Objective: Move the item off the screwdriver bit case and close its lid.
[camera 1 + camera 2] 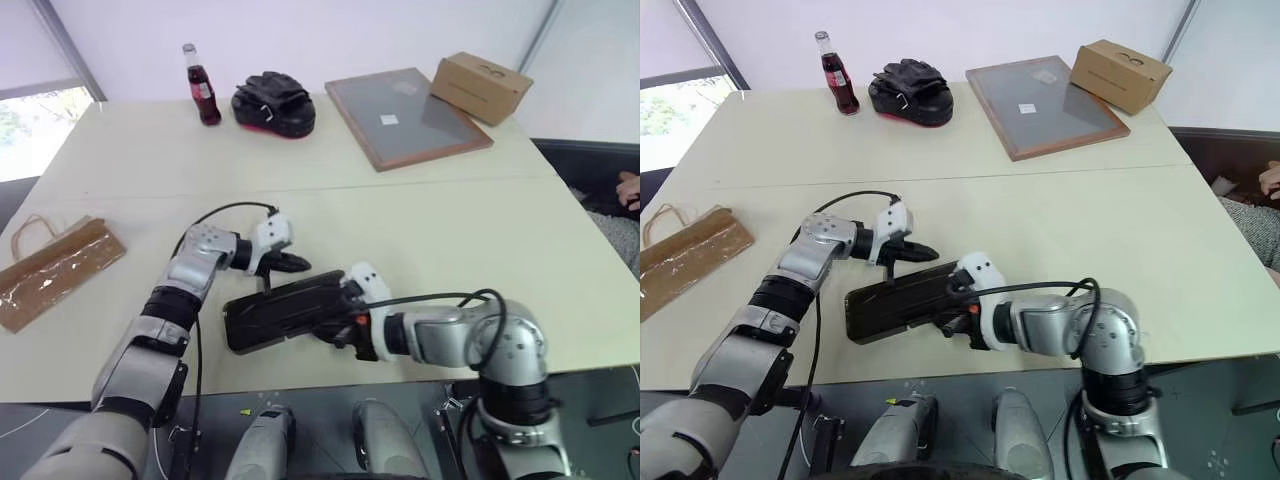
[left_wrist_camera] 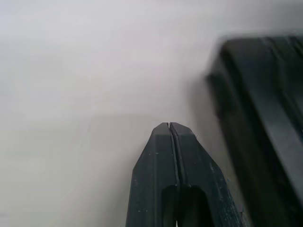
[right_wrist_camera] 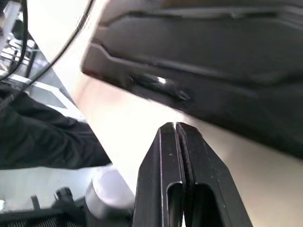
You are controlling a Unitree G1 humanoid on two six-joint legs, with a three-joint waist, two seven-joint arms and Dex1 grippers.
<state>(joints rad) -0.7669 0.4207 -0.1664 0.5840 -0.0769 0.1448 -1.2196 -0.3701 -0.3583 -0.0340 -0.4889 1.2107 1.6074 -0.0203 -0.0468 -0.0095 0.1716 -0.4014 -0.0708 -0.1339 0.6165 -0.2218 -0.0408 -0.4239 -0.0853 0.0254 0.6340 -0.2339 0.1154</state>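
The screwdriver bit case [image 1: 280, 310] lies flat near the table's front edge, dark, with its lid [image 1: 902, 292] down over the tray. Nothing rests on it. The item, a brown paper bag [image 1: 55, 272] with twine handles, lies flat at the far left of the table, well apart from the case. My left gripper [image 1: 300, 263] is shut and empty, hovering just behind the case's far edge; in the left wrist view its shut fingers [image 2: 161, 156] sit beside the case [image 2: 265, 118]. My right gripper [image 1: 330, 335] is shut and empty at the case's near right edge, close to its latch side [image 3: 161, 85].
At the back of the table stand a cola bottle [image 1: 203, 85], a black glove-like bundle [image 1: 273, 103], a framed grey board [image 1: 405, 115] and a cardboard box [image 1: 480, 87]. A person's hand [image 1: 630, 190] shows at the right edge.
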